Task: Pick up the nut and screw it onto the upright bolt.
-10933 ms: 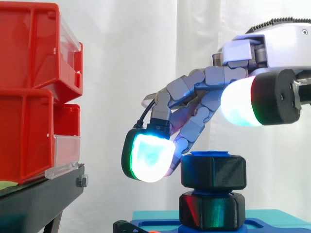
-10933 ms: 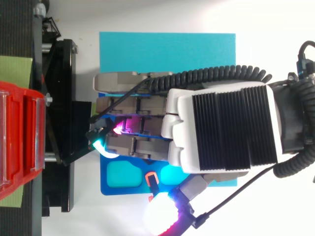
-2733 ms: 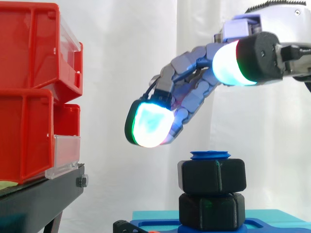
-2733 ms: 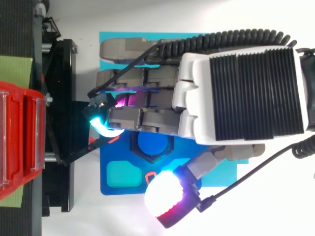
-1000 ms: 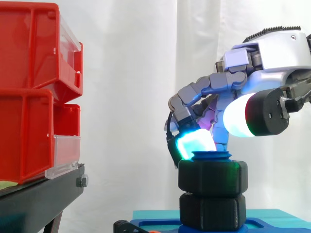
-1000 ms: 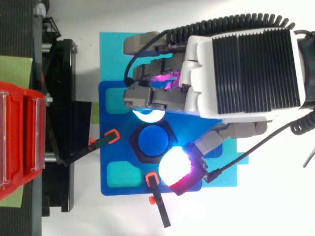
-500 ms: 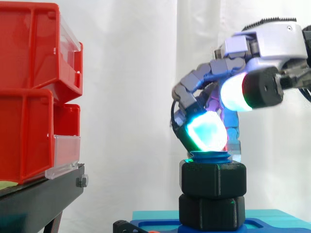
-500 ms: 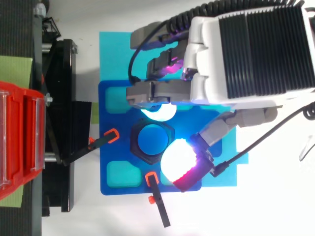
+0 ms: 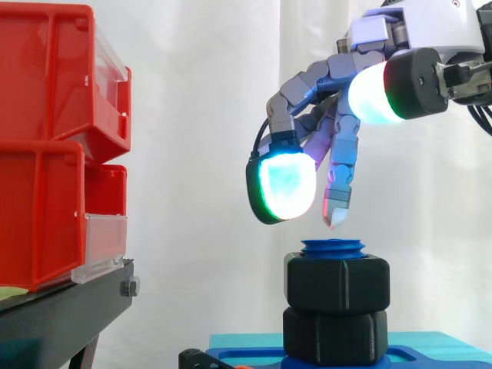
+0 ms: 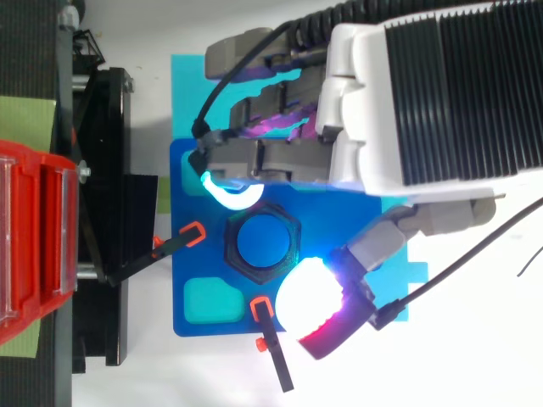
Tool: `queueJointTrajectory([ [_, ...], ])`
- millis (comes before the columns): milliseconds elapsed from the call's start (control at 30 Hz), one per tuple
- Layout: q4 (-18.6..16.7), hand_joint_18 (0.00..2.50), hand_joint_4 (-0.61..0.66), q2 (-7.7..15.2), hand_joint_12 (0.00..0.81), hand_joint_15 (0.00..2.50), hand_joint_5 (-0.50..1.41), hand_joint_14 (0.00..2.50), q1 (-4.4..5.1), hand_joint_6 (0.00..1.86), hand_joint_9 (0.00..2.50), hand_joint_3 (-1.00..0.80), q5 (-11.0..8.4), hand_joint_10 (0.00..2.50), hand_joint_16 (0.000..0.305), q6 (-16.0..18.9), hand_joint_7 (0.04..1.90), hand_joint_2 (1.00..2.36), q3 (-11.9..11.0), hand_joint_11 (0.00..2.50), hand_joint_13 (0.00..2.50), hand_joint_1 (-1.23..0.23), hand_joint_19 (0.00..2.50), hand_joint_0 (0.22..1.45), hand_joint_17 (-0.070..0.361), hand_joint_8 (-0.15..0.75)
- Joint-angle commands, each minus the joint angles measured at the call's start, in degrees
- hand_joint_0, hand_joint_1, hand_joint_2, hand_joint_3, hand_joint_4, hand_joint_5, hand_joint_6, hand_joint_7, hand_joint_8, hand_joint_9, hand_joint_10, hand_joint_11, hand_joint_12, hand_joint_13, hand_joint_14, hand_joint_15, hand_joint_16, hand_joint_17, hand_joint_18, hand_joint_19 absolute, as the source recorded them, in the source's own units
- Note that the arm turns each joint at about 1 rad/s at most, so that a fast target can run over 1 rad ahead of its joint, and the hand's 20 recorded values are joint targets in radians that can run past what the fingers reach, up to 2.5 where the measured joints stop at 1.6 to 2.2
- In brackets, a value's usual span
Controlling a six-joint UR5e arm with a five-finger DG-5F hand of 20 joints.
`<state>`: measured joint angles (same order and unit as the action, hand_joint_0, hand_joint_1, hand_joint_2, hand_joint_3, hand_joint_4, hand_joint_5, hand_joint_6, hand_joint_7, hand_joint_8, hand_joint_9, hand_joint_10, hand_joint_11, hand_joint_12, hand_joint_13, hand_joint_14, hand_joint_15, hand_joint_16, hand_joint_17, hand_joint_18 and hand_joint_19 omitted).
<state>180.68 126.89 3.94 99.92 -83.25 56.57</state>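
A black hex nut (image 9: 337, 283) sits threaded on the upright blue bolt (image 9: 333, 247), just above a second black hex part (image 9: 336, 334) at the bolt's base. From above, the nut (image 10: 263, 244) rings the bolt's blue top (image 10: 261, 242) on the blue fixture plate (image 10: 195, 267). My hand (image 9: 346, 131) hangs above the nut with nothing in it, its fingers relaxed and pointing down-left. One glowing fingertip (image 9: 284, 187) hovers a short way above the bolt's top, apart from it. In the top view the hand (image 10: 424, 93) covers the plate's far side, and its thumb pad (image 10: 307, 307) glows beside the nut.
Red bins (image 9: 54, 146) stand stacked on a black stand (image 9: 61, 315) at the left. The blue plate lies on a cyan mat (image 10: 280, 76). Two small orange-tipped black clamps (image 10: 182, 240) (image 10: 270, 339) rest on the plate's edges near the nut.
The hand has lifted off the nut and its fingers have straightened out; a second ago they were curled down around the nut's top. The nut stays on the bolt.
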Motion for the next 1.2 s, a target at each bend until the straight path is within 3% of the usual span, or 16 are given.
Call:
queueJointTrajectory([
  [0, -0.7, 0.30, 0.25, 0.0, 0.219, 0.00, -0.07, 0.00, 0.81, 0.50, 1.10, -0.50, -0.95, 0.00, 0.015, 0.3, 0.83, 1.00, 0.4, 0.00, 0.71, -0.19, 0.00, 0.51, 0.034, 0.268],
  [133, -0.8, 0.00, 0.23, 0.0, 0.260, 0.00, -0.10, 0.00, 1.69, 0.50, 0.88, -0.50, -1.13, 0.00, 0.022, 0.7, 0.72, 1.00, 1.3, 0.00, 0.45, -0.15, 0.00, 0.50, 0.049, 0.246],
  [467, -3.3, 0.00, 0.22, 0.9, 0.296, 0.00, -0.12, 0.00, 3.45, 0.50, 0.72, -0.50, -2.01, 0.00, 0.028, 1.7, 0.67, 1.00, 1.3, 0.00, 0.31, -0.10, 0.00, 0.49, 0.063, 0.229],
  [833, -3.1, 0.00, 0.21, 0.9, 0.308, 0.00, -0.13, 0.00, 4.06, 0.50, 0.66, -0.50, -2.18, 0.00, 0.030, 2.1, 0.66, 1.00, 1.4, 0.00, 0.27, -0.09, 0.00, 0.48, 0.068, 0.226],
  [1067, -2.4, 0.00, 0.21, 0.9, 0.311, 0.00, -0.13, 0.00, 3.97, 0.50, 0.64, -0.50, -2.01, 0.00, 0.031, 2.4, 0.67, 1.00, 1.3, 0.00, 0.27, -0.09, 0.00, 0.48, 0.070, 0.231],
  [1167, -1.9, 0.00, 0.21, 0.9, 0.312, 0.00, -0.13, 0.00, 4.06, 0.50, 0.64, -0.50, -2.01, 0.00, 0.031, 2.7, 0.68, 1.00, 0.3, 0.00, 0.27, -0.09, 0.00, 0.48, 0.070, 0.236],
])
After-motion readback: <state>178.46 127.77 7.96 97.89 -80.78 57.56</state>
